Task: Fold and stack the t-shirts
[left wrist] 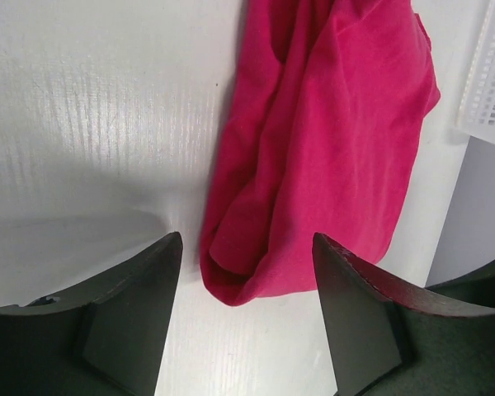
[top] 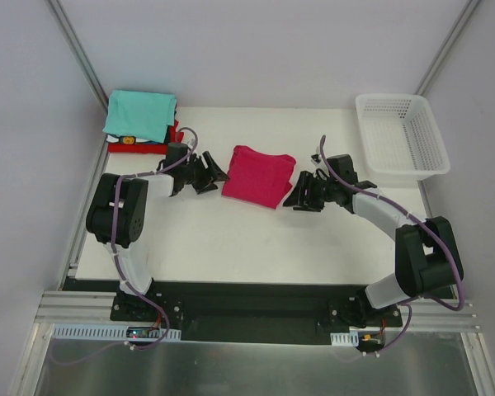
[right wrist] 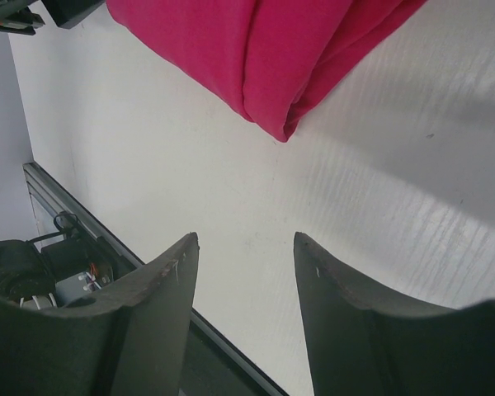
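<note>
A folded magenta-pink t-shirt (top: 258, 175) lies mid-table between both arms. My left gripper (top: 210, 173) sits just off its left edge, open. In the left wrist view the shirt's rolled corner (left wrist: 313, 165) reaches in between the left gripper's (left wrist: 247, 237) dark fingers (left wrist: 140, 313), touching neither. My right gripper (top: 302, 195) stands open off the shirt's right corner. In the right wrist view the right gripper (right wrist: 246, 239) has only bare table between its tips, with the shirt (right wrist: 256, 49) a short way ahead. A folded teal t-shirt (top: 140, 114) tops a stack with a red one (top: 153, 142) at the back left.
A white mesh basket (top: 400, 136) stands at the back right, and its edge (left wrist: 491, 74) shows in the left wrist view. The table's near edge and black rail (right wrist: 82, 272) lie well away from the right gripper. Grey walls close in both sides.
</note>
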Available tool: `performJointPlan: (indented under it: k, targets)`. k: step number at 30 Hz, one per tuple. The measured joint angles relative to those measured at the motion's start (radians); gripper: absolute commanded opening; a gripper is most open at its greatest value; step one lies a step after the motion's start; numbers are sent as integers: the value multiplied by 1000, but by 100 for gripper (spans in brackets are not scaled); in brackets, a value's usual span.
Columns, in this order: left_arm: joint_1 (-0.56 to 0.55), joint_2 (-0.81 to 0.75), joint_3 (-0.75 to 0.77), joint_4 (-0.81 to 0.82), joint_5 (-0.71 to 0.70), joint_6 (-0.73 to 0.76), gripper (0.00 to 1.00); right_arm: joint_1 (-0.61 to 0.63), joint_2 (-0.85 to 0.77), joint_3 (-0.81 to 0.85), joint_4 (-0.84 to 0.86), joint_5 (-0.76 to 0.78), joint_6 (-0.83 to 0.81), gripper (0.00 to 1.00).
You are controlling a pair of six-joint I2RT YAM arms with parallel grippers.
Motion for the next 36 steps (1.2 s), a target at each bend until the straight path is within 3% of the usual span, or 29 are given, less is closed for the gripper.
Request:
performJointPlan:
  k: [20, 25, 36]
  targets:
    - [0, -41, -126, 135, 86, -146, 45, 0, 0, 7, -4, 3, -3, 53]
    - [0, -73, -142, 147, 105, -167, 27, 0, 0, 7, -4, 3, -3, 53]
    - [0, -76, -145, 170, 108, -184, 24, 0, 0, 6, -3, 3, -2, 54]
